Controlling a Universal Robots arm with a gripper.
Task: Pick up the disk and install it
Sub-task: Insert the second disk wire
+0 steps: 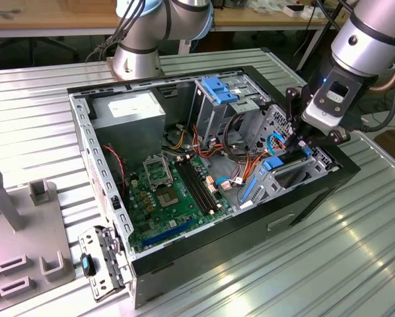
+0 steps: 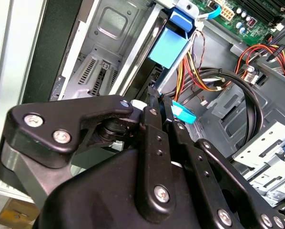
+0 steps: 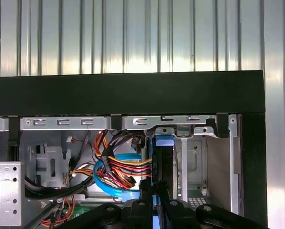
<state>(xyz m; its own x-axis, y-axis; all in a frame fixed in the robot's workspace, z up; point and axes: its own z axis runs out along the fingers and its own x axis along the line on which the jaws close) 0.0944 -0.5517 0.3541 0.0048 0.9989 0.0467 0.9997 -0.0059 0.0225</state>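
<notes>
My gripper [image 1: 302,140] reaches down into the open computer case [image 1: 184,261] on the ribbed metal counter [image 1: 329,264], working at the corner of the case farthest from the power supply [image 1: 128,109]. The jaws are drawn close together on the top edge of the disk [image 1: 280,164], pinching it so that it stands on edge, the attitude it needs to slide down into its narrow bay. In the first wrist view the disk [image 3: 164,157] sits upright in that slot, blue carrier tab uppermost, set in from the case's black outer wall [image 3: 128,93] and just clear of the bundle of orange, red and yellow power cables [image 3: 126,169]. In the second wrist view the jaws' black links close over the blue frame [image 2: 168,47], which points down the metal guide. Judging by how deep it stands, the disk looks partly seated, though I cannot tell if it has latched. The motherboard [image 1: 168,198] lies well inboard of the bay.
</notes>
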